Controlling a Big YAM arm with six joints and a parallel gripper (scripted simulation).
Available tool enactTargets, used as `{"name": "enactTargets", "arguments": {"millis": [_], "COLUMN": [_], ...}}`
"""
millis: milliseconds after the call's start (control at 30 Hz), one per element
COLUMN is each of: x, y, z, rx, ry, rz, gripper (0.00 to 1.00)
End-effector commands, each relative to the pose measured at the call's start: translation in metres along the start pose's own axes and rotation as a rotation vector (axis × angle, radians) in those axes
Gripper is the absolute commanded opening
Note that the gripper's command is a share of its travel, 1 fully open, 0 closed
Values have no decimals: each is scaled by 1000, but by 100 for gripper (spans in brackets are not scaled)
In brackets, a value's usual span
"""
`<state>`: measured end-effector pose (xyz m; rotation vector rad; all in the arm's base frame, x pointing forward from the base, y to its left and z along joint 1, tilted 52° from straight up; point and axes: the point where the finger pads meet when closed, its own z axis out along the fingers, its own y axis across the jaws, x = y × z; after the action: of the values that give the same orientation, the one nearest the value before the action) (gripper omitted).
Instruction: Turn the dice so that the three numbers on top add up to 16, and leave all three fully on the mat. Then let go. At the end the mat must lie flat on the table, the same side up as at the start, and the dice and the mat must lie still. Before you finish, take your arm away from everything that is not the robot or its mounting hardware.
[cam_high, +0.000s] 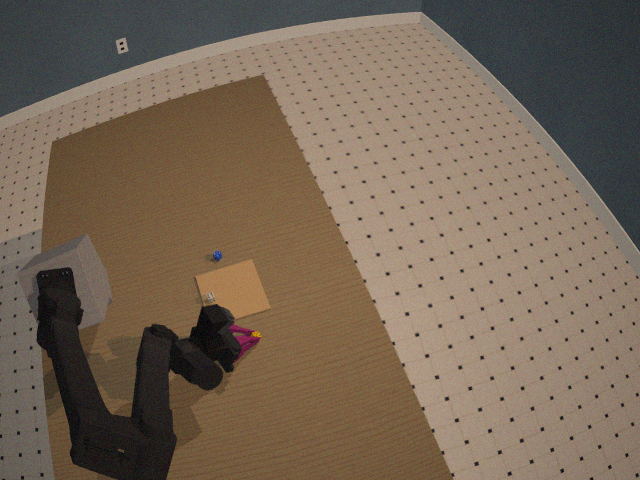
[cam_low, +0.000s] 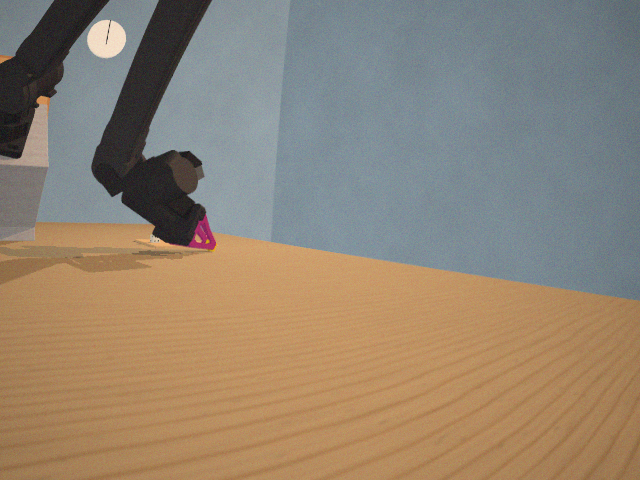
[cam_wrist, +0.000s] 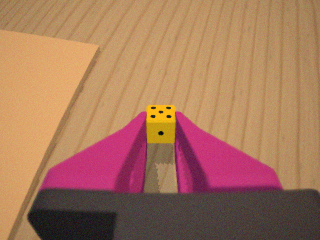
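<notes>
Wood-grained table (cam_high: 196, 170) (cam_low: 361, 361) (cam_wrist: 225, 60); matte black angular arm (cam_high: 155, 382) (cam_low: 155, 72); smooth, thin, tan four-sided mat (cam_high: 237, 286) (cam_low: 144, 241) (cam_wrist: 40, 110); magenta tapered gripper (cam_high: 256, 335) (cam_low: 213, 248) (cam_wrist: 160, 121) pinching the yellow die (cam_high: 256, 334) (cam_low: 212, 251) (cam_wrist: 161, 125), off the mat at five o'clock, its wrist-view upper face showing five; white die (cam_high: 210, 297) (cam_low: 154, 238) on the mat toward eight; blue die (cam_high: 217, 255) off it at eleven.
</notes>
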<state>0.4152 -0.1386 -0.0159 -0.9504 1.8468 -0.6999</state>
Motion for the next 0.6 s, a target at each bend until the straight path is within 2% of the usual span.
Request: {"name": "enactTargets", "arguments": {"millis": [0,300,433,567], "x": [3,3,3,3], "y": [5,5,5,5], "z": [0,0,0,0], "rx": [-7,-7,-7,-7], "ry": [1,1,1,1], "rz": [-5,-5,-5,-5], "gripper": [11,11,18,18]}}
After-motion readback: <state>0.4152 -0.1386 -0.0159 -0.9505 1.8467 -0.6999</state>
